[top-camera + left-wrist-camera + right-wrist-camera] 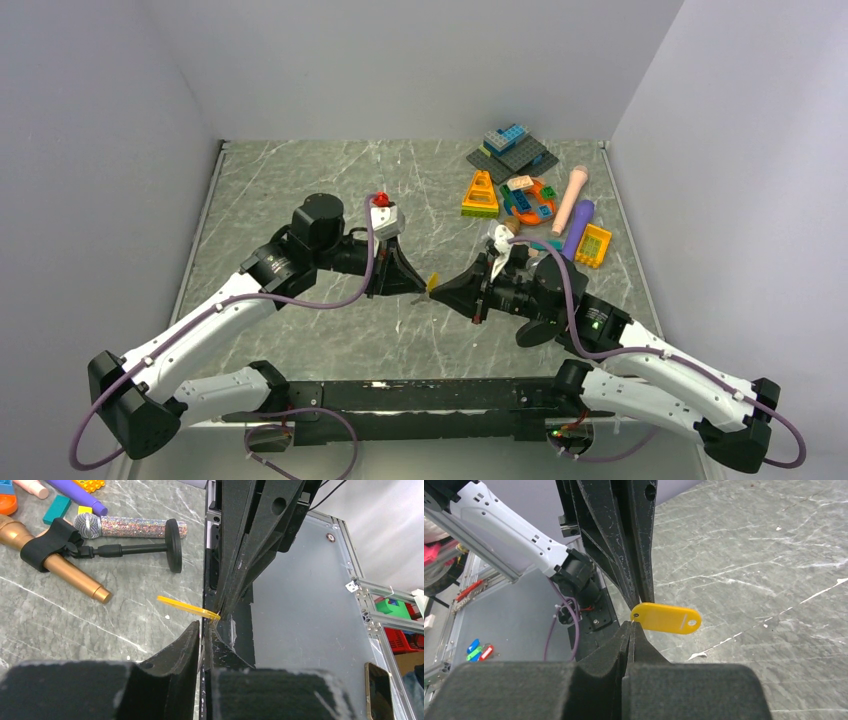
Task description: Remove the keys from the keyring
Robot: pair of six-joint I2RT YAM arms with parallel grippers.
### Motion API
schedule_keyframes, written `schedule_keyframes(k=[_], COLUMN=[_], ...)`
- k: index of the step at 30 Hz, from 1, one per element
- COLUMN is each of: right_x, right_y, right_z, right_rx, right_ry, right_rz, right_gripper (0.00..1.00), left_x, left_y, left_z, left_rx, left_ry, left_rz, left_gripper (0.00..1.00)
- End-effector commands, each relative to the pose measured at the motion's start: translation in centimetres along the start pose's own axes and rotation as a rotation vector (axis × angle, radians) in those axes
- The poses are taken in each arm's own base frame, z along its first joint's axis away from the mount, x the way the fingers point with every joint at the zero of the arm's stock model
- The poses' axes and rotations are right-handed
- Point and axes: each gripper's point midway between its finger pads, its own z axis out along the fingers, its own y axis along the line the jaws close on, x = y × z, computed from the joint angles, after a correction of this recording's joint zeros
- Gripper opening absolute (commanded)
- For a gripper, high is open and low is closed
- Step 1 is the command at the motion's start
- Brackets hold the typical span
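My two grippers meet tip to tip above the table's middle. The left gripper (420, 290) (205, 626) is shut, with a thin greyish metal sliver edge-on between its fingers, seemingly a key. The right gripper (440, 288) (630, 625) is shut right at the hole of a yellow plastic tag (432, 282) (184, 606) (667, 618), where a tiny glint of the keyring wire (633, 621) shows. The tag sticks out sideways from the junction, off the table. No brass key shows plainly; the fingers hide the rest of the ring.
Toys lie at the back right: a brick plate (512, 150), an orange triangle (480, 193), a pink stick (570, 198), a purple marker (578, 228), a yellow block (593, 245). A gold toy microphone on a black stand (125, 527) and a glitter microphone lie near the right arm.
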Motion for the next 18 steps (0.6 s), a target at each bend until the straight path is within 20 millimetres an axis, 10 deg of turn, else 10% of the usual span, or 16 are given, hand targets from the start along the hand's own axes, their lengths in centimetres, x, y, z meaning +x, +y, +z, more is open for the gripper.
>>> schedule_keyframes(k=[1,18], right_x=[-3.0,-4.7], right_y=[1.0,0.5], right_z=[0.0,-1.1], right_rx=[-0.027,0.029], right_ry=[-0.11,-0.177], right_rz=[0.0,0.001], right_gripper=[0.0,0.0], left_x=[-2.2,-4.0], left_y=[-0.3,-1.2], left_z=[-0.5,-2.6], left_rx=[-0.009,-0.096], left_ry=[-0.048,-0.125], left_rz=[0.08,0.175], left_gripper=[0.14,0.68])
